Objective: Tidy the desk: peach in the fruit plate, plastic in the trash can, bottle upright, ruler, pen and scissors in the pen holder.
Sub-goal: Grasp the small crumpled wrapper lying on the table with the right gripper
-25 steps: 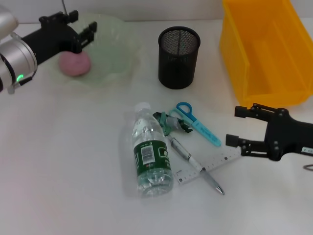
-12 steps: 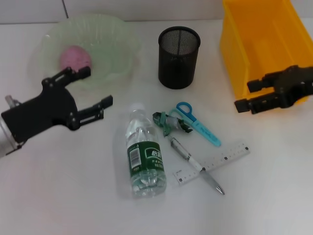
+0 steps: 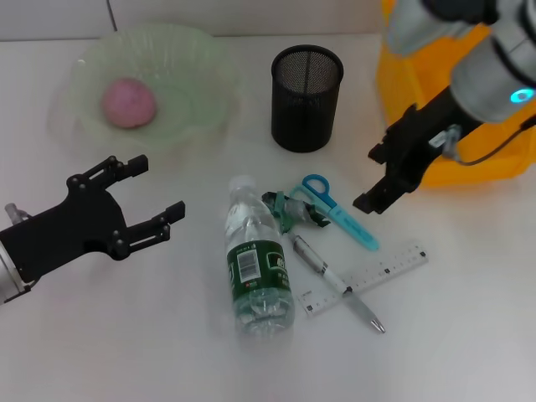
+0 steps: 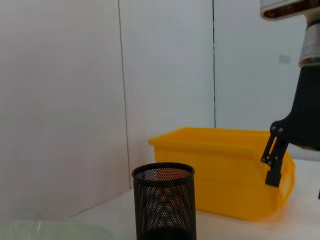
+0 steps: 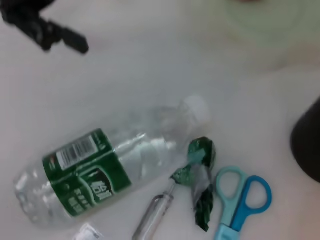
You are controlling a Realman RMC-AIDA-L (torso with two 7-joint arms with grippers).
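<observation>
Two grippers show in the head view. The left gripper point(image 3: 149, 197), jaws spread wide and holding nothing, hovers just left of the water bottle point(image 3: 258, 261), which lies on its side on the white desk point(image 3: 126, 335). The right gripper point(image 3: 375, 178) hangs right of the bottle, above the blue scissors point(image 3: 337, 209); its jaws stand open. Crumpled green plastic point(image 3: 292, 208) touches the bottle's neck; pen point(image 3: 336, 283) and ruler point(image 3: 367, 278) cross just right of the bottle. Beyond the bottle stand the pen holder point(image 3: 306, 97), fruit plate point(image 3: 197, 71) with the peach point(image 3: 128, 103), and yellow bin point(image 3: 402, 84).

Left wrist view: the mesh holder point(image 4: 163, 200) stands before the bin point(image 4: 225, 170).

Right wrist view: plastic point(image 5: 199, 175) beside the bottle point(image 5: 110, 160), scissors point(image 5: 242, 200) close by.
</observation>
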